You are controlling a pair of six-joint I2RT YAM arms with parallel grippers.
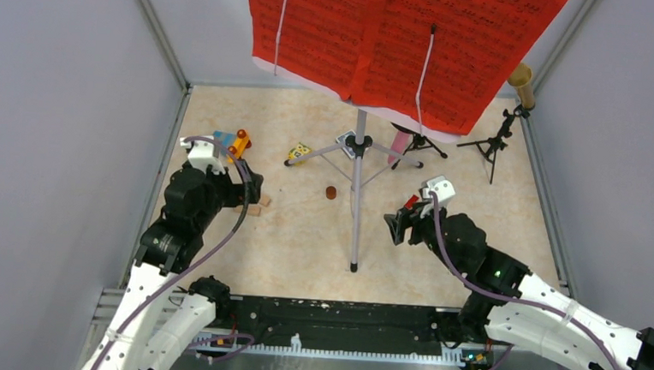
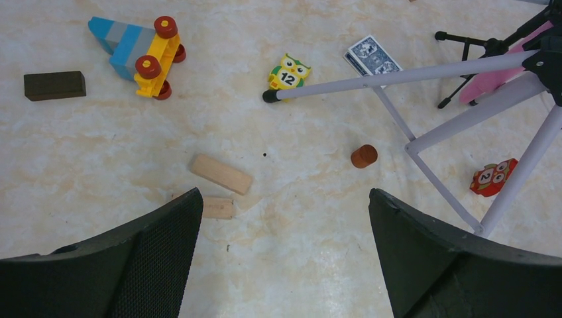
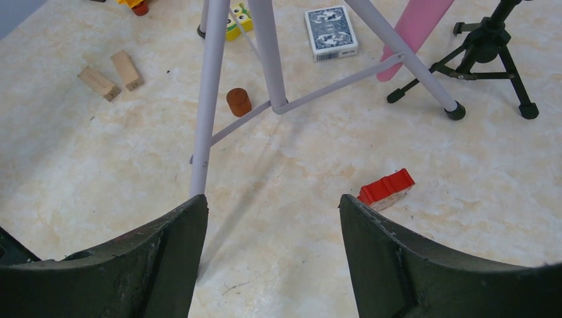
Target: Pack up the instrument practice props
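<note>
Unevenly, left fingers [image 2: 132, 265] and right fingers [image 3: 411, 265] hover spread, flanking the pole [image 1: 356, 204].

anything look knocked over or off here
The pink mic slants down, its end seemingly on the table beside a black tripod, while the gold mic stands raised at the far right. It looks tipped over.
</note>
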